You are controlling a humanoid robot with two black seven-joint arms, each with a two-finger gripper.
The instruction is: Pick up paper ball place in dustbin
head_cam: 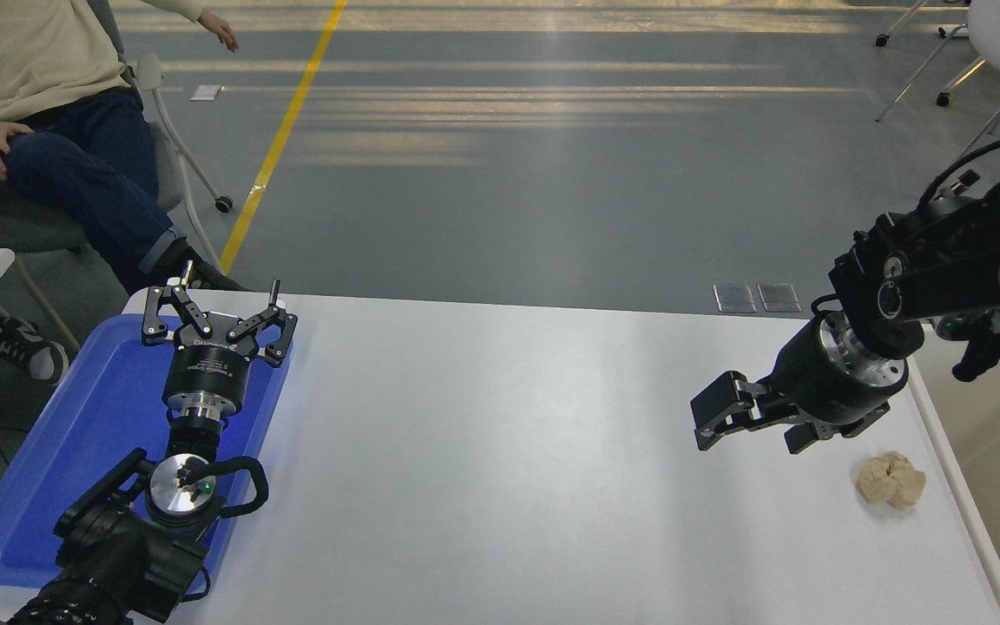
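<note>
The right gripper [713, 421] hangs above the white table [500, 451], fingers slightly parted, empty, pointing left. The paper ball [891, 480] lies on the table just beside it, lower right, untouched. The dustbin [956, 486] stands at the table's right edge. The left gripper [218, 308], spread wide, rests over the blue tray [57, 469].

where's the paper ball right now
In the head view the paper ball lies on the white table at the right, just below the right gripper and beside the dustbin at the table's right edge.
</note>
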